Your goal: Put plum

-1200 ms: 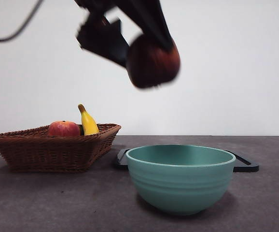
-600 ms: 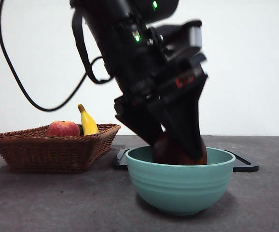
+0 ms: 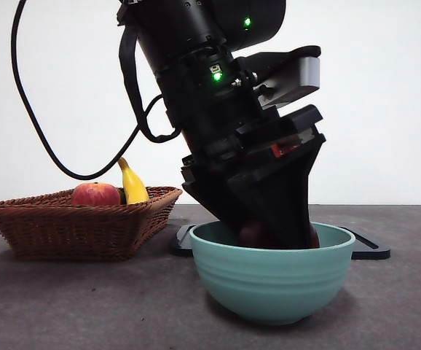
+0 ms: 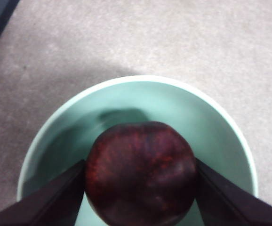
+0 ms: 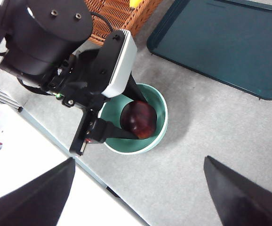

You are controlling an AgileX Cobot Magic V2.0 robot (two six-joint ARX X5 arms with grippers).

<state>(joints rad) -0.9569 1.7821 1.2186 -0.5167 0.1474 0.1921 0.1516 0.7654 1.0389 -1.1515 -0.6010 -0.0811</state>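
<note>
The plum (image 4: 140, 172), dark maroon and glossy, sits low inside the pale green bowl (image 4: 173, 106). My left gripper (image 4: 140, 175) is shut on the plum, one black jaw on each side of it. In the front view the left gripper (image 3: 276, 219) reaches down into the bowl (image 3: 272, 281), and only a sliver of the plum (image 3: 253, 233) shows above the rim. From high above, the right wrist view shows the plum (image 5: 138, 118) in the bowl (image 5: 162, 106). My right gripper (image 5: 139, 161) hangs open there, holding nothing.
A wicker basket (image 3: 79, 222) stands left of the bowl with a red-orange fruit (image 3: 96, 194) and a banana (image 3: 132, 182) in it. A dark tray (image 3: 371, 249) lies behind the bowl. The same tray (image 5: 220, 42) and basket (image 5: 122, 12) show from above.
The left arm has come down with the plum from high above the bowl into it. The plum now sits deeper than half a second ago. Basket and bowl have not moved.
</note>
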